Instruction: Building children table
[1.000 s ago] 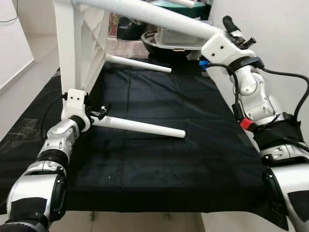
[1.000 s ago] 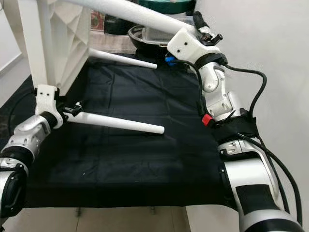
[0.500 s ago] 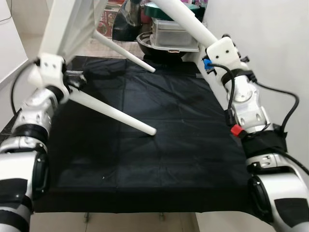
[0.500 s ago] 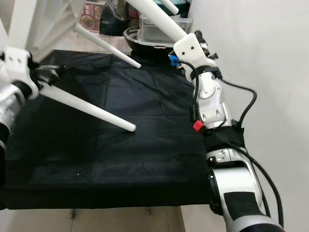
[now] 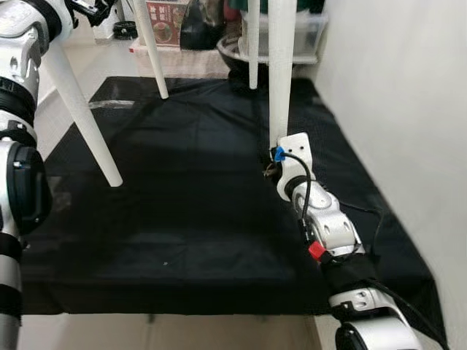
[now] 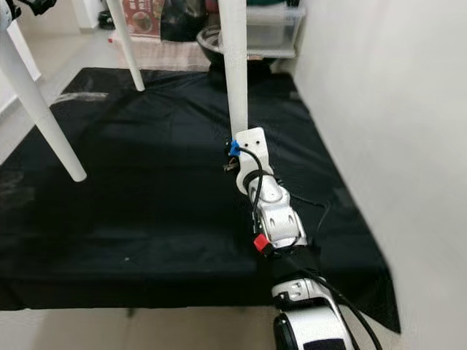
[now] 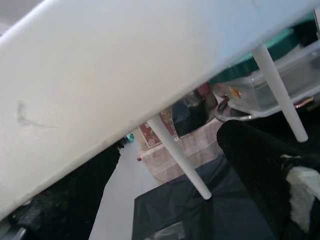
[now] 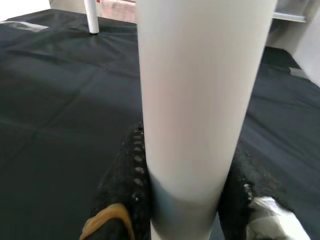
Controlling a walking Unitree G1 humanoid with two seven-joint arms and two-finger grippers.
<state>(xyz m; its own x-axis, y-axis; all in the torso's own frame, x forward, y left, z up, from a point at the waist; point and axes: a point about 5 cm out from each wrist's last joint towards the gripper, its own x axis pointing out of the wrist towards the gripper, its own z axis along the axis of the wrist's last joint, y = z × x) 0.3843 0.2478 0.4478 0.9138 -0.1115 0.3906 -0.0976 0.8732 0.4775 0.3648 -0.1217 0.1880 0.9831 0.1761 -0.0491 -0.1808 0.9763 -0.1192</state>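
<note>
- We see the white children's table [image 5: 281, 44] standing with its legs down on the black cloth [image 5: 190, 197] that covers the work table; its top is cut off above the edge of both eye views, so we can only count four white legs.
- Our right gripper [image 8: 185, 200] is low at the near right leg [image 5: 280, 80], close to that leg's foot, and in the right wrist view its two black fingers [image 8: 127, 170] sit tight on either side of the white tube, clamped on it.
- In the eye views the fingers themselves are hidden behind the white wrist block [image 5: 293, 153] and the leg, so the grip reads only from the wrist camera.
- Our left gripper [image 5: 93, 7] is raised high at the upper left corner, partly cut off by the frame edge, beside the top of the near left leg [image 5: 80, 109], which slants down to the cloth.
- The left wrist view shows a broad white surface, probably the table's edge or leg, pressed close across the lens with a black finger [image 7: 260, 165] under it; we cannot tell whether those fingers are closed on it or apart.
- The two far legs [image 5: 151, 51] end on the cloth's far edge.
- Behind them clear plastic storage boxes [image 5: 306, 33] and a dark bowl [image 5: 237, 62] are half hidden by the legs and too blurred to make out further.
- A plain pale wall [image 5: 394, 109] runs along the right side.
</note>
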